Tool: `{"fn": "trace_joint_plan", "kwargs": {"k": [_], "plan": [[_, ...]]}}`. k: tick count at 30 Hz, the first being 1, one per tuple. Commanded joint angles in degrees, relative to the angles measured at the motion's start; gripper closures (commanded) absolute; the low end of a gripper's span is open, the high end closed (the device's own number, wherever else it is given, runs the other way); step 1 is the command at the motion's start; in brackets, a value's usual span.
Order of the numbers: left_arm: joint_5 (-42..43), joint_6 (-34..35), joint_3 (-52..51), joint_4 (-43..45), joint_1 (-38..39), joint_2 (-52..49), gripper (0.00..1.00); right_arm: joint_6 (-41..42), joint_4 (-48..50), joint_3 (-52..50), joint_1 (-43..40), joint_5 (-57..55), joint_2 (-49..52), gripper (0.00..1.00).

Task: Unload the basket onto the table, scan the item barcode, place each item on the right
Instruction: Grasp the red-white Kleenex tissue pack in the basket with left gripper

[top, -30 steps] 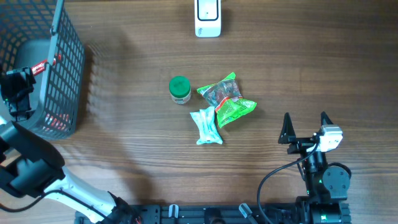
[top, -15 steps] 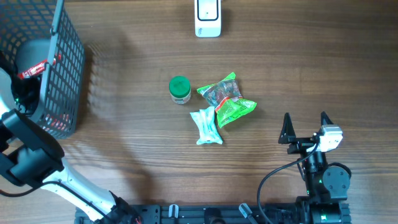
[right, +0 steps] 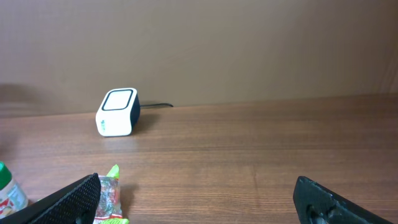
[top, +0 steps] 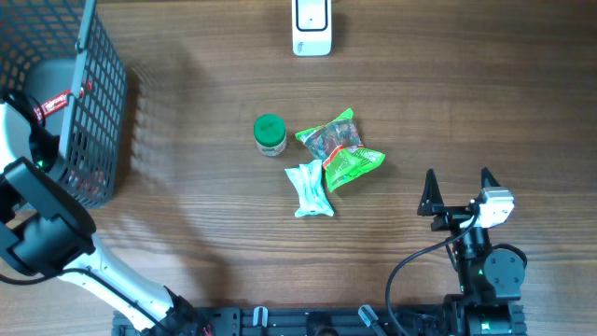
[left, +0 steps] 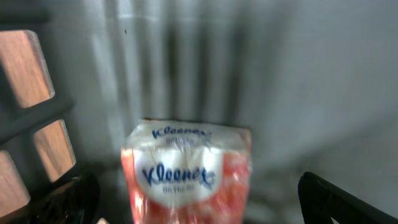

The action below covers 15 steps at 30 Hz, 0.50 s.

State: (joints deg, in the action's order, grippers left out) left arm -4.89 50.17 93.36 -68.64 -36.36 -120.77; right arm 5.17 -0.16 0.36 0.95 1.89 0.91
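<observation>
Red-and-white Kleenex pack (left: pixel 186 171), glossy, slightly blurred

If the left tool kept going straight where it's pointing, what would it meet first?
Probably the Kleenex tissue pack, centred just ahead inside the basket; how far off is unclear.

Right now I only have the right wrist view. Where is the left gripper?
Observer: The left gripper is down inside the basket at the table's left edge, jaws open.
Operator: Is there anything in front of it?
Observer: Yes, a Kleenex pack lies between its open fingers, not gripped.
Operator: Is there anything near the snack packet I can't see?
Observer: A white and teal packet lies right against the green snack packets, on the robot's side.
</observation>
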Motion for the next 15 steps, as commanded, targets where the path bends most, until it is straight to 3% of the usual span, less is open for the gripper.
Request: {"fn": "trace_joint_plan", "kwargs": {"k": [1, 4, 5, 9, 12, 15], "plan": [[-1.25, -0.5, -1.77, 1.6, 0.26, -0.74, 0.0, 0.85, 0.2, -0.07, -0.15, 0.76, 0.07, 0.0], [-1.25, -0.48, -3.3, 3.08, 0.26, -0.74, 0.0, 0.83, 0.2, -0.07, -0.15, 0.76, 0.07, 0.0], [-1.22, -0.48, -4.09, 3.43, 0.28, -0.74, 0.06, 0.85, 0.2, -0.07, -0.15, 0.76, 0.07, 0.0], [-1.22, -0.48, -8.61, 6.23, 0.37, -0.74, 0.44, 0.85, 0.2, -0.07, -0.15, 0.76, 0.04, 0.0], [-1.22, -0.5, -10.49, 6.73, 0.37, -0.74, 0.81, 0.83, 0.2, -0.07, -0.15, 0.74, 0.07, 0.0], [-1.22, -0.5, -10.43, 6.62, 0.35, -0.59, 0.96, 0.85, 0.2, -0.07, -0.15, 0.76, 0.07, 0.0]]}}
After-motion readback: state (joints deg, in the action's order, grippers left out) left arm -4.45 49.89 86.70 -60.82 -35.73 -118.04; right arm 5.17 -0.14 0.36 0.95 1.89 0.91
